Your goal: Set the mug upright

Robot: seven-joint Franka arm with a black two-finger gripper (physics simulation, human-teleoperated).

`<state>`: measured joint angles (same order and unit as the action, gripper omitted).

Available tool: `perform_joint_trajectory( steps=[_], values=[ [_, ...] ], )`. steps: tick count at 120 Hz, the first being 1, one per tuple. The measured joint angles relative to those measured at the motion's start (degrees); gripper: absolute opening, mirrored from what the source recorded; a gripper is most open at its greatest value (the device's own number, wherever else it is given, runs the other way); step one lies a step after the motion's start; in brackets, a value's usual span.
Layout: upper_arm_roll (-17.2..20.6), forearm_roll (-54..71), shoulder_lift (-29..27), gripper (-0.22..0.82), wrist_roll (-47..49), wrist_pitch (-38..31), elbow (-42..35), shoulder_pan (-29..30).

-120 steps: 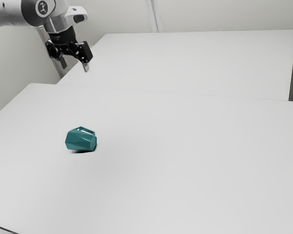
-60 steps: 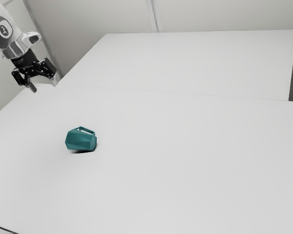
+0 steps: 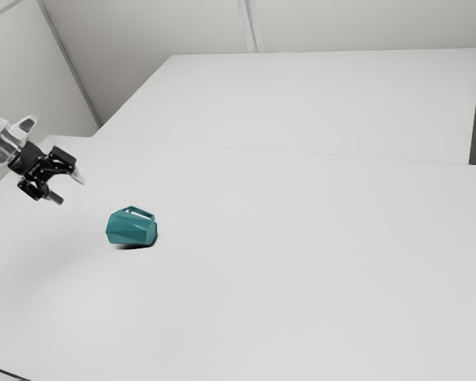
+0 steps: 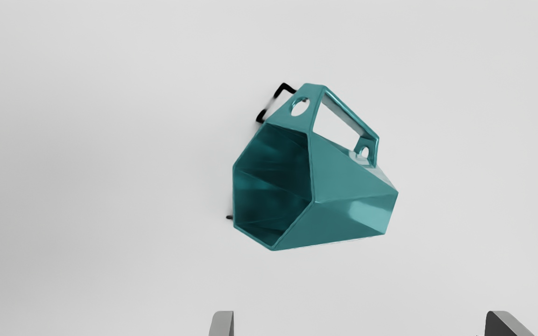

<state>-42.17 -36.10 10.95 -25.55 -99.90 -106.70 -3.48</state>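
Mug (image 3: pixel 131 228), teal, faceted, lying on its side on the white table (image 3: pixel 301 270); not upright. Hand (image 3: pixel 68 190) up off the table, near the mug but apart from it, on the mug's side toward the exterior view's left. Arm comes in from that same side. Hand tilted, its fingers slanting down toward the table and toward the exterior view's right.

Fingers (image 4: pixel 222 325) spread well apart, nothing held between them. Mug out ahead of the fingertips, touching neither. Seen along the hand, its body falls within the span of the two fingers, though closer to the line of one than of the other.

Mouth (image 4: pixel 273 186) of the mug partly facing the hand, dark inside, and set toward the nearer finger's line. Narrower base (image 4: pixel 391 212) points toward the other finger's line. Handle (image 4: pixel 346 111) raised off the body, on the side farther from the fingertips; a round hole near each end of it. Black patches of shadow (image 4: pixel 284 86) just beside the mug's mouth end.
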Motion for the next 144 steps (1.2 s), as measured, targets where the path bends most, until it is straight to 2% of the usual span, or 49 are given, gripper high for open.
perform_joint_trajectory(
  steps=[13,27,37,62,92,118,144],
  values=[
    [-2.02,-4.04,4.31,0.59,-4.62,3.08,1.11,1.17],
    [-2.42,-8.25,11.40,0.59,-9.48,7.07,4.63,3.25],
    [-2.46,-10.47,14.22,0.59,-12.48,10.01,6.27,4.01],
    [-2.31,-14.61,15.58,0.59,-18.37,14.63,4.53,3.97],
    [-2.13,-18.40,16.70,0.59,-23.38,15.94,2.78,3.54],
    [-1.67,-22.77,21.96,0.59,-26.27,16.18,6.41,4.01],
    [-0.68,-24.59,23.26,0.58,-28.24,16.36,6.64,4.00]
  ],
)
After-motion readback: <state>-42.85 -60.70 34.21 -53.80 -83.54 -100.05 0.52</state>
